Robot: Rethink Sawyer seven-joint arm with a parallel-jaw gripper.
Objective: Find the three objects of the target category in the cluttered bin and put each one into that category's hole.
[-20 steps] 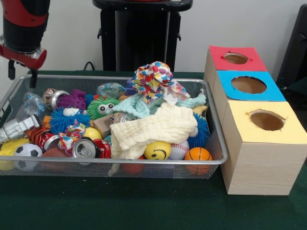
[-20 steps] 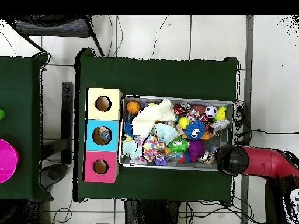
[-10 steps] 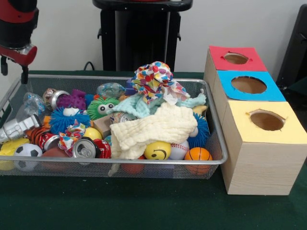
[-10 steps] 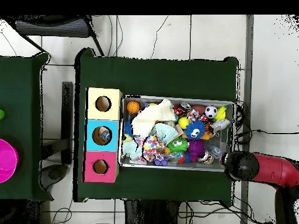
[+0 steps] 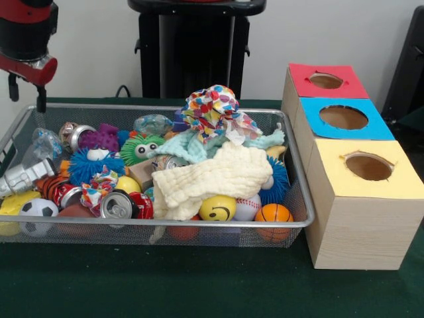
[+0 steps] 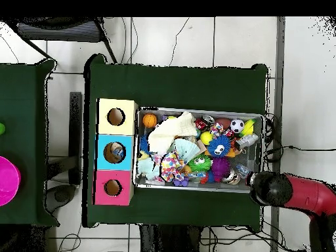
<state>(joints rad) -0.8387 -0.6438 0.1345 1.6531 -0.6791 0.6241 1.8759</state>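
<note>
Green table (image 5: 199, 291) lies bare around the bin (image 5: 299, 199); tool (image 5: 26, 96), grip state unclear, hangs over its corner

a dark green cloth-covered table (image 5: 199, 291) is seen, on which a wire mesh bin (image 5: 301, 199) is set just below the pincer (image 5: 26, 93). well apart from the pincer, past the bin, a three-hole wooden box (image 5: 361, 225) is placed.

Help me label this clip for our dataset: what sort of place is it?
Probably a robotics lab test bench: a green-covered table, a wire bin of mixed toys and cans, and a wooden sorting box with three holes.
</note>
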